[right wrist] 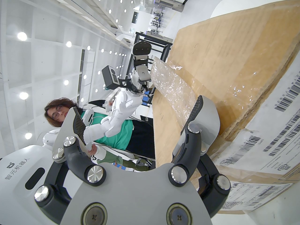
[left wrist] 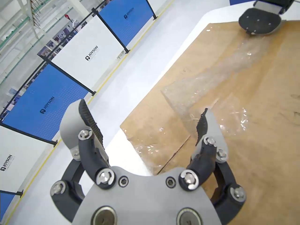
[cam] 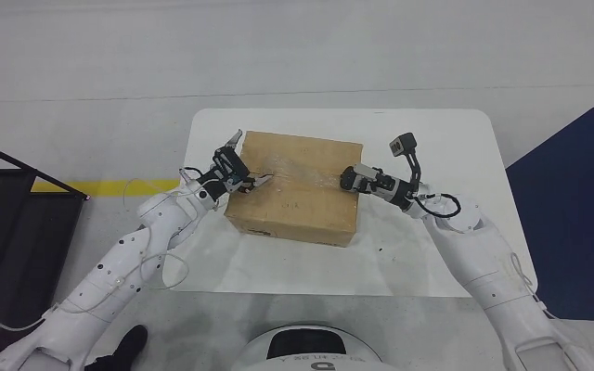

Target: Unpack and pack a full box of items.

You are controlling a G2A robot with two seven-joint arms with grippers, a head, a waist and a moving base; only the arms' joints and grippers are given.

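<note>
A closed cardboard box (cam: 292, 185) sits in the middle of the white table (cam: 427, 139). Clear tape (left wrist: 206, 80) runs along its top seam, and one end of the tape (right wrist: 164, 78) is peeled up and crinkled. My left gripper (cam: 249, 178) is open at the box's left top edge, straddling the corner (left wrist: 145, 120) with one fingertip (left wrist: 204, 120) over the tape. My right gripper (cam: 348, 178) is open at the right top edge (right wrist: 138, 118), one finger (right wrist: 199, 111) against the taped seam and the other off the box. Shipping labels (right wrist: 276, 129) cover the box's side.
Bare table surface lies around the box on all sides. A black rack (cam: 28, 213) stands on the floor to the left of the table, and a dark blue panel (cam: 557, 185) stands to the right. Blue and white barriers (left wrist: 70, 54) line the floor beyond.
</note>
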